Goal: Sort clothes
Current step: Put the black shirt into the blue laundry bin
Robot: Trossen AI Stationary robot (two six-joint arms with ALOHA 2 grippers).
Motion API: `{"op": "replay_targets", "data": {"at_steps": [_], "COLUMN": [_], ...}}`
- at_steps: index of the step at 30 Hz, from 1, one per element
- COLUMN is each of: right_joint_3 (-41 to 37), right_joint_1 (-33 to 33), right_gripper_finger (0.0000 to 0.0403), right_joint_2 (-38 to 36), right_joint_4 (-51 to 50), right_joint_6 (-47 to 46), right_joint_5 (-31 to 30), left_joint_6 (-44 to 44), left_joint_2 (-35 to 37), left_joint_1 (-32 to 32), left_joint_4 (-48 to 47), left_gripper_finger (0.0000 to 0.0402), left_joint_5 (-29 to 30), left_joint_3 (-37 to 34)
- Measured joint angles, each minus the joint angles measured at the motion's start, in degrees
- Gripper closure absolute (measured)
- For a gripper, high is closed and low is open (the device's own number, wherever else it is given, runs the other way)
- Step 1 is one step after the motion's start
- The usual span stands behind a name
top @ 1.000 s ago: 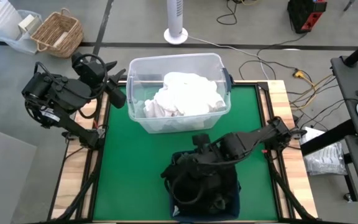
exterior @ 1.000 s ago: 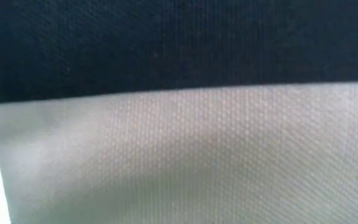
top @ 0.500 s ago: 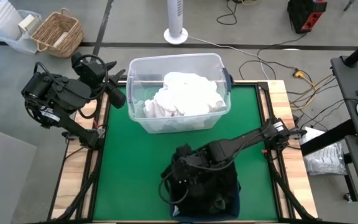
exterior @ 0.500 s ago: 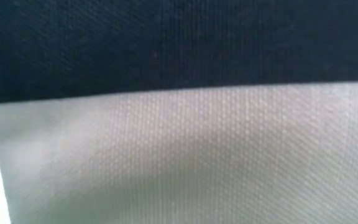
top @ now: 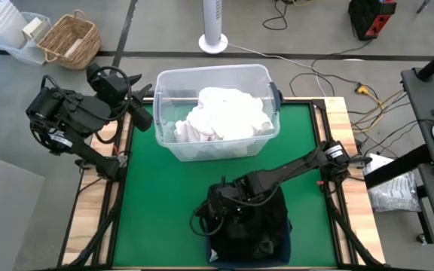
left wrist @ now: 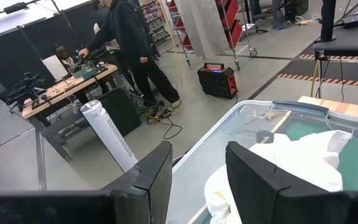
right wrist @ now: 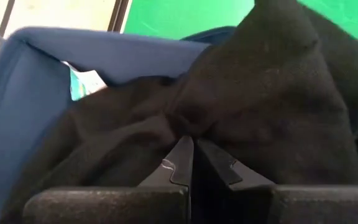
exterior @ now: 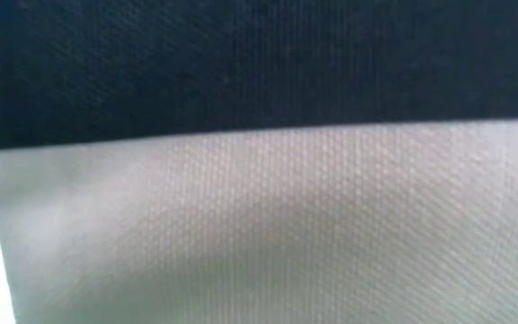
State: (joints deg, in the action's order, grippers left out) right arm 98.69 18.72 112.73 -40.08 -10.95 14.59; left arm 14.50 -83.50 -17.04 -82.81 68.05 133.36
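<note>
Nearing completion: white clothes (top: pixel 228 113) heaped in clear tub (top: pixel 164 135) at 12 o'clock, dark clothes (right wrist: pixel 260 118) in navy bin (right wrist: pixel 36 81) at 6; right gripper (right wrist: pixel 194 163) fingers together there, left gripper (left wrist: pixel 194 180) fingers apart at 10; worktop (top: pixel 157 196) bare.

Right arm comes in from about 3 o'clock and reaches low across toward 6 o'clock, stretched out almost flat with the wrist dipped down. The right gripper (top: pixel 215 213) has its fingers (right wrist: pixel 180 159) pinched nearly together, tips almost touching, pressed into dark fabric. Left arm is parked folded up off at roughly 10 o'clock, elbow bent back on itself, just waiting. The left gripper (left wrist: pixel 196 173) has its two fingers spread apart with nothing between them.
</note>
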Motion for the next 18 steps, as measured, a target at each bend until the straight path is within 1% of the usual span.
{"op": "replay_targets", "data": {"at_steps": [8, 14, 18], "right_joint_3": [-5.95, -9.25, -9.49], "right_joint_1": [-0.52, 0.08, 0.52], "right_gripper_finger": [0.0394, 0.0394, 0.0394], "right_joint_2": [-0.19, -0.24, -0.24], "right_joint_4": [3.13, -4.15, -3.18], "right_joint_6": [1.29, -0.05, 0.63], "right_joint_5": [0.67, 1.09, 1.13], "left_joint_6": [0.0, 0.02, 0.09], "left_joint_2": [0.0, 0.0, 0.0], "left_joint_1": [0.0, 0.02, 0.0], "left_joint_4": [-0.04, -0.04, -0.04], "left_gripper_finger": [0.0271, 0.0271, 0.0271], "left_joint_5": [-0.02, -0.07, -0.07], "left_joint_3": [0.0, 0.0, 0.0]}}
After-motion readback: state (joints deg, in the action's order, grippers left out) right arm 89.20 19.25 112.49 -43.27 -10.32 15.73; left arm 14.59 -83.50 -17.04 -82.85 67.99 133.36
